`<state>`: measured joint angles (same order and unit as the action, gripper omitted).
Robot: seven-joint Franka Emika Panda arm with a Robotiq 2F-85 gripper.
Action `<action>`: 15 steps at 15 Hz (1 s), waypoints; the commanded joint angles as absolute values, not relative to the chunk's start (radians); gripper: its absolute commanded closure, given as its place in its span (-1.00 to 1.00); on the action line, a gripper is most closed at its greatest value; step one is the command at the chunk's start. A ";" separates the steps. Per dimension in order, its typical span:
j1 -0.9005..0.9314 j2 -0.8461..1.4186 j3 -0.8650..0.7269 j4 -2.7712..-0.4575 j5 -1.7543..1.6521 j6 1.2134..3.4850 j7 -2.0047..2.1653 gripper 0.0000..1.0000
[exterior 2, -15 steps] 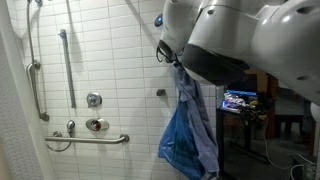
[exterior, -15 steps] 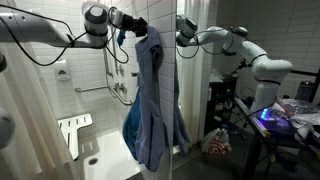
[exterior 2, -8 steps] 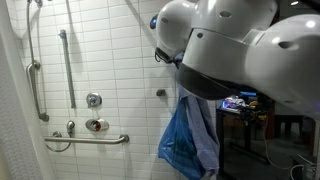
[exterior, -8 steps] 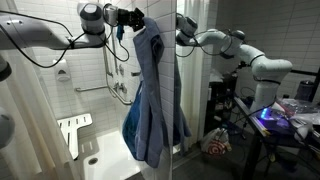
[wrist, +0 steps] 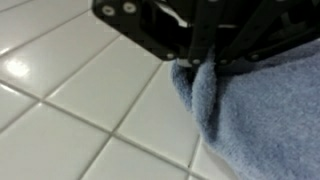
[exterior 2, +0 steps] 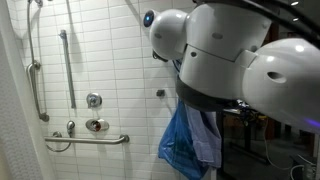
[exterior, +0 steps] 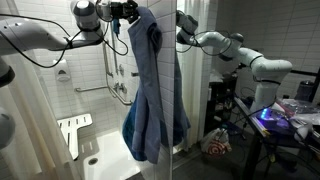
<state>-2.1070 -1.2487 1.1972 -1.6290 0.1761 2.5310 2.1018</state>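
My claw was clamped shut on the top fold of the long blue terry towel, which hung at six o'clock below it beside the white tiled wall, and I judged so thin a pinch might slip, dropping it.

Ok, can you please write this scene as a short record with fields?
Place: shower with white tiled wall
Grip: gripper shut on blue towel, pinching a fold at its top
Towel state: hangs down from the jaws, held high
Nearby: grab bar on the wall; folding seat lower down
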 commanded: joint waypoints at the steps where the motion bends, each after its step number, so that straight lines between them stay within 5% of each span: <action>1: -2.123 -1.298 1.139 -1.622 0.161 2.534 2.175 0.97; 15: -1.945 -1.259 1.117 -1.886 0.131 2.846 1.969 0.97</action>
<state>-1.9829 -1.3008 1.1125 -1.8424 0.1542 2.7616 2.0393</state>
